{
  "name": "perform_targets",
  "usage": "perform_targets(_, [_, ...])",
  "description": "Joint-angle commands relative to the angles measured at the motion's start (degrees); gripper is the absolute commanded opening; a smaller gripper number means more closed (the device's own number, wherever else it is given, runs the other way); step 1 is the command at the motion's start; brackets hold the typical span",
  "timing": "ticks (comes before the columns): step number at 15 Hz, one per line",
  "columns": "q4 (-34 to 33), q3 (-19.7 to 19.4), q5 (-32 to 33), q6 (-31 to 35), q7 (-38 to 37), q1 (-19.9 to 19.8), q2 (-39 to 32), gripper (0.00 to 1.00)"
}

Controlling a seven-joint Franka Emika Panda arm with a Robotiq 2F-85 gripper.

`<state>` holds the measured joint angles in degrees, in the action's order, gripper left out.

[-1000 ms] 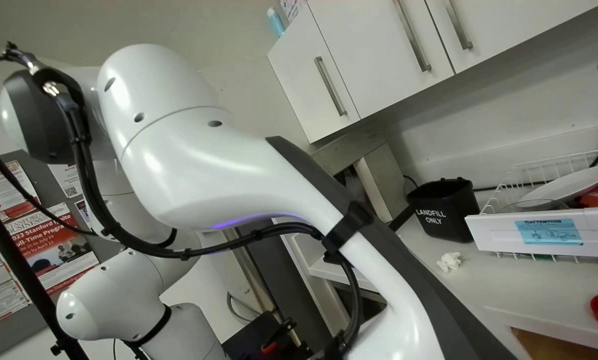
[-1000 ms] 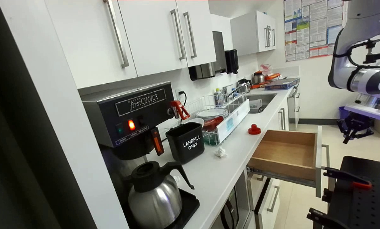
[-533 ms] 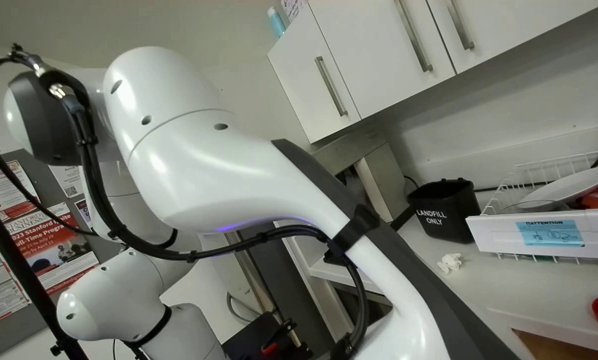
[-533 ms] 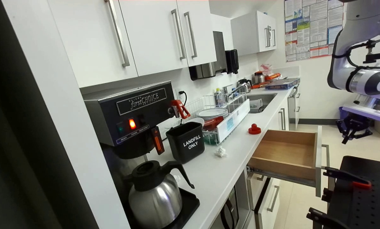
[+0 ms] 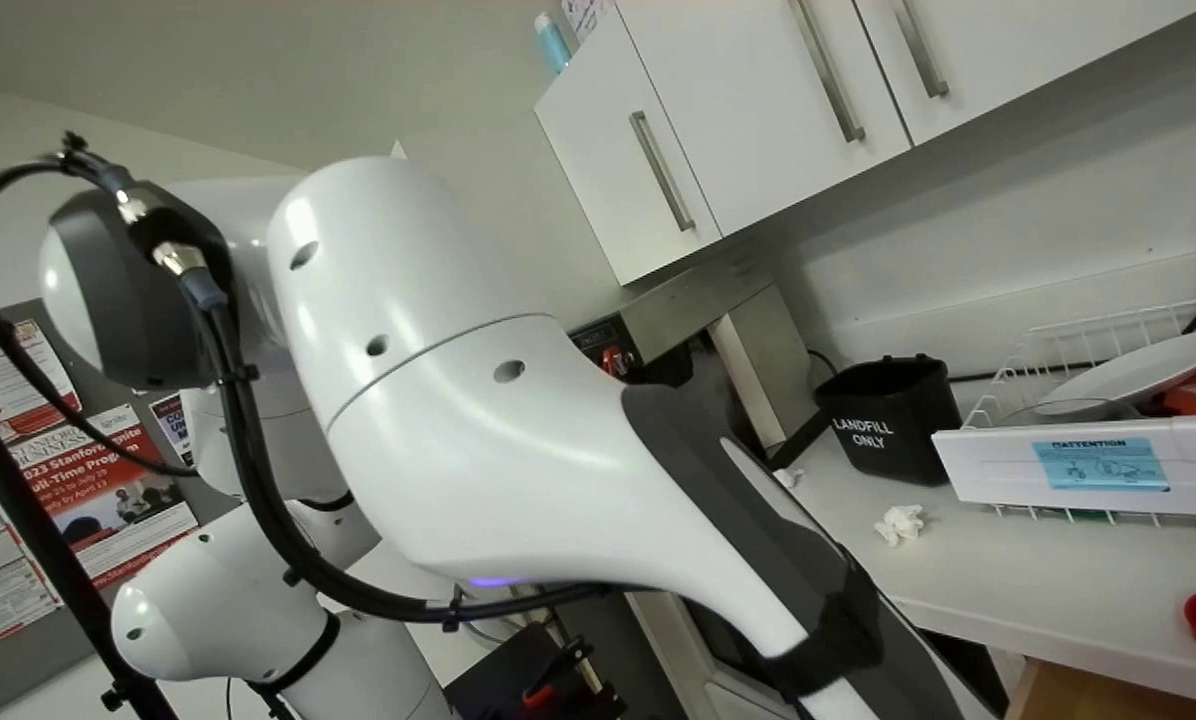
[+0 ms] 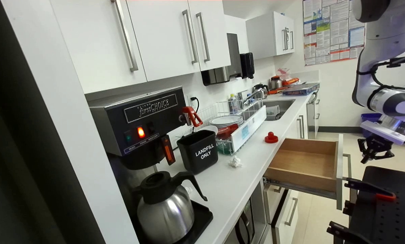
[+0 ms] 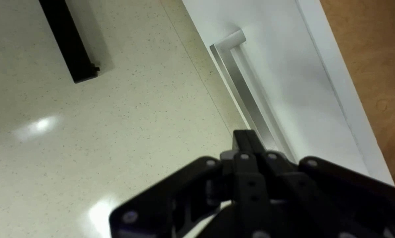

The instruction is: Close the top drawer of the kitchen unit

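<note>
Okay, the gripper (image 7: 245,136) is pressed together, nothing pinched. My worry: if it pushes the handle (image 7: 245,94) off-centre, the tips might skid off and leave the top drawer (image 6: 340,159) skewed; it's jutting out of the kitchen unit (image 6: 222,189). Dip too low and it could clip the clamp (image 6: 365,186). In the wrist view, the tips overlap the handle; an exterior view shows the gap.
</note>
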<state>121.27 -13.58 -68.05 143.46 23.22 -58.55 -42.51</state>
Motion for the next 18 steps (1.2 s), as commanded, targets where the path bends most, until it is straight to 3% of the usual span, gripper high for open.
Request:
perform_targets(1, [-3.65, 1.33, -4.49, -3.75, -2.29, -1.53, -3.46, 0.00])
perform_targets(9, [-10.68, 0.88, -8.83, -22.81, -13.11, -3.05, -8.76, 0.00])
perform_targets(18, [-20.30, 3.41, -18.82, -31.84, -24.44, -0.56, -15.99, 0.00])
